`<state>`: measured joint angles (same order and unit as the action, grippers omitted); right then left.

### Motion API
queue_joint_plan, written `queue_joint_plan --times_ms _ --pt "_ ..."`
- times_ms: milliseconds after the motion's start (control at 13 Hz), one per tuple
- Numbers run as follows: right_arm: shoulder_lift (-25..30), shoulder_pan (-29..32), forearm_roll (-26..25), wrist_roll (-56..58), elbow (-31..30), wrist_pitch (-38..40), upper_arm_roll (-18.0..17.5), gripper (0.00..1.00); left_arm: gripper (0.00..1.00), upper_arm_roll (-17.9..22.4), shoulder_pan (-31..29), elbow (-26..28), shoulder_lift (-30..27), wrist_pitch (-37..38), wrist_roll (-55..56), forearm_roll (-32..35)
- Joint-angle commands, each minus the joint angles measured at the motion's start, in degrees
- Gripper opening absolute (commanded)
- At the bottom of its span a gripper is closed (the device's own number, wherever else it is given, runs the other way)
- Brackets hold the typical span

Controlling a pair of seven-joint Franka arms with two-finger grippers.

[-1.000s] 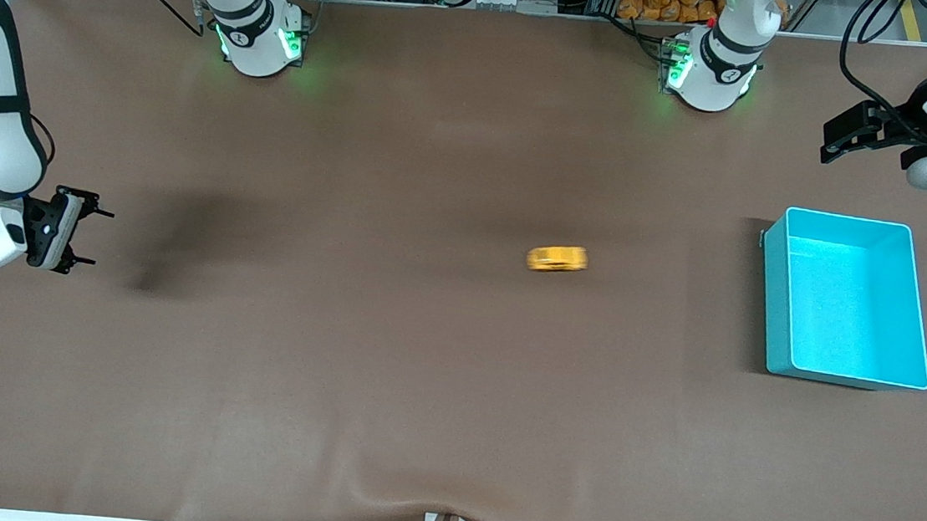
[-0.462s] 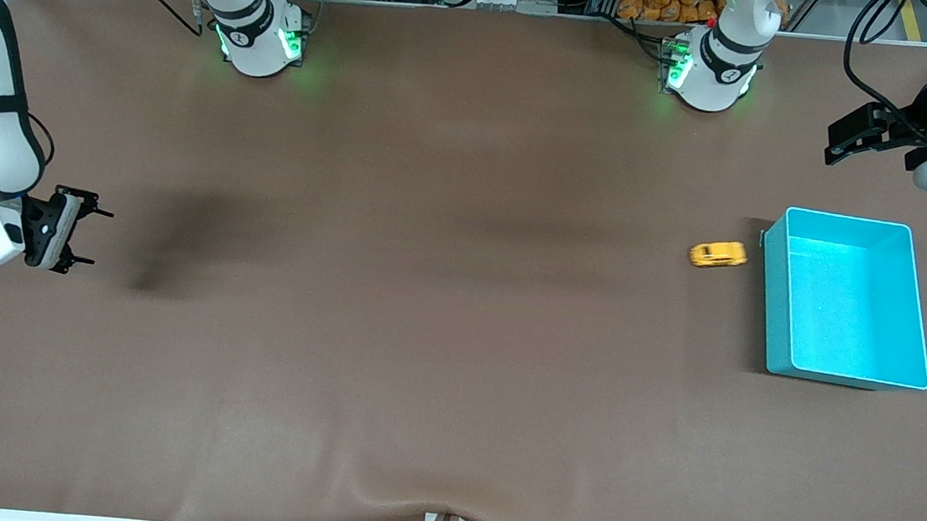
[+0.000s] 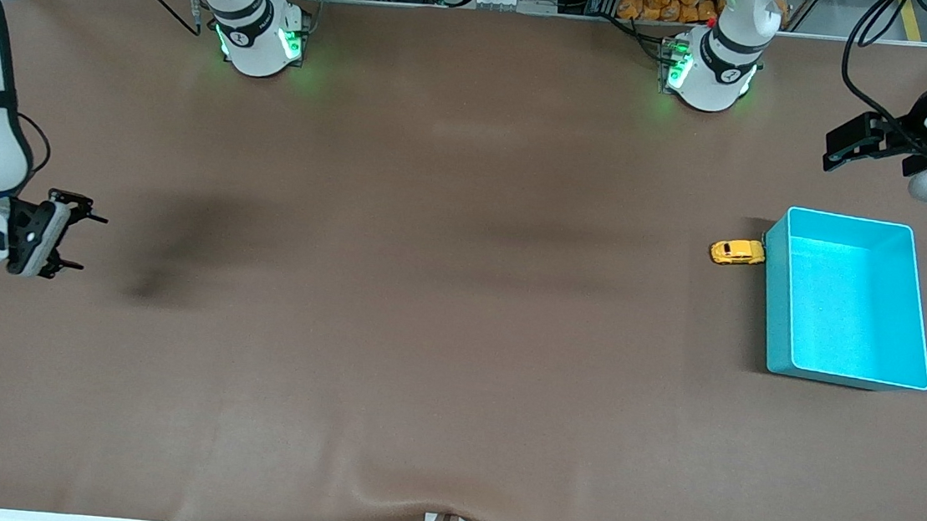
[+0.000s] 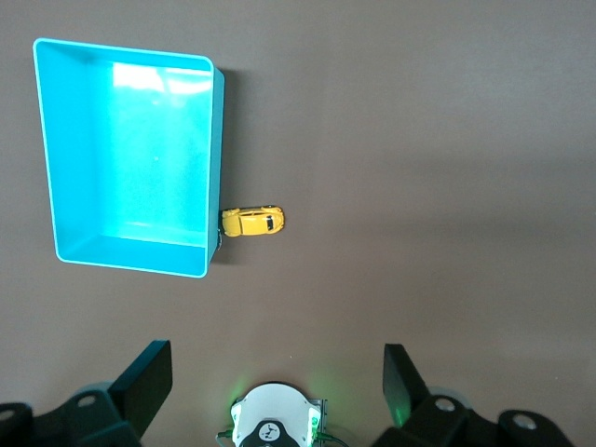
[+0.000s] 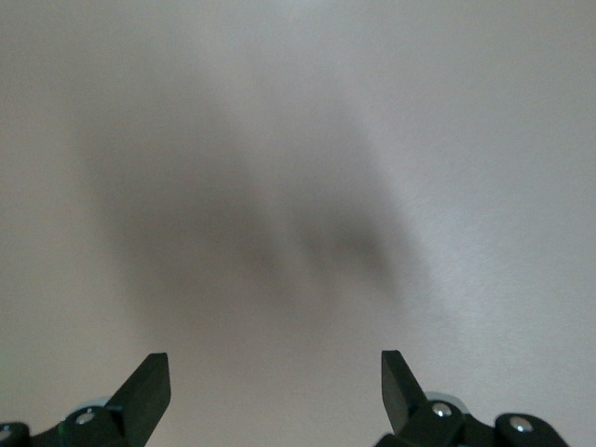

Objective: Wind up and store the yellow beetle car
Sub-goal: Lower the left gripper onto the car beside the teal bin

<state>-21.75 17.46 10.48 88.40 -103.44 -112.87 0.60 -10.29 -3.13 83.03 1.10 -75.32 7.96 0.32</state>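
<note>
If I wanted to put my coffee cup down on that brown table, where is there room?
Nearly everywhere: the wide stretch between the right gripper and the yellow beetle car is bare. The one tight spot is toward the left arm's end, where the car sits against the teal bin, with the left gripper open in the air close by.

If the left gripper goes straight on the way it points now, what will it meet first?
Probably only bare table. The open left gripper looks down at brown cloth, with the teal bin and the yellow beetle car, stopped against the bin's wall, off to one side. Depth is unclear, so this is a guess.
</note>
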Motion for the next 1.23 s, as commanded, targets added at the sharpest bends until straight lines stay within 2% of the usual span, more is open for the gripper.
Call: queue_joint_plan --times_ms 0,231,462,692,846,1154 --pt "1.0 -3.1 0.9 -12.4 6.7 6.5 -0.9 1.00 1.00 -0.3 -0.9 -0.2 2.2 -0.3 1.2 1.5" --pt "1.0 -7.5 0.9 -24.5 15.4 13.8 -1.1 1.00 1.00 -0.3 -1.5 0.0 5.8 -1.8 5.6 2.7" --pt "2.1 -11.1 0.9 -30.9 19.4 14.2 -1.0 1.00 1.00 -0.3 -1.6 3.8 7.0 -4.9 12.2 2.8" --pt "6.9 -12.7 0.8 -39.2 19.4 14.3 -1.1 1.00 1.00 -0.3 -1.5 13.0 6.6 -14.8 22.1 2.8" --pt "10.5 -14.3 0.2 -39.9 19.2 14.3 -0.9 1.00 1.00 -0.3 -1.2 18.7 6.8 -20.9 32.2 2.8" --pt "15.2 -14.7 -0.6 -50.0 18.7 16.2 0.5 1.00 1.00 -0.3 -1.3 30.1 7.2 -29.7 48.3 4.0"
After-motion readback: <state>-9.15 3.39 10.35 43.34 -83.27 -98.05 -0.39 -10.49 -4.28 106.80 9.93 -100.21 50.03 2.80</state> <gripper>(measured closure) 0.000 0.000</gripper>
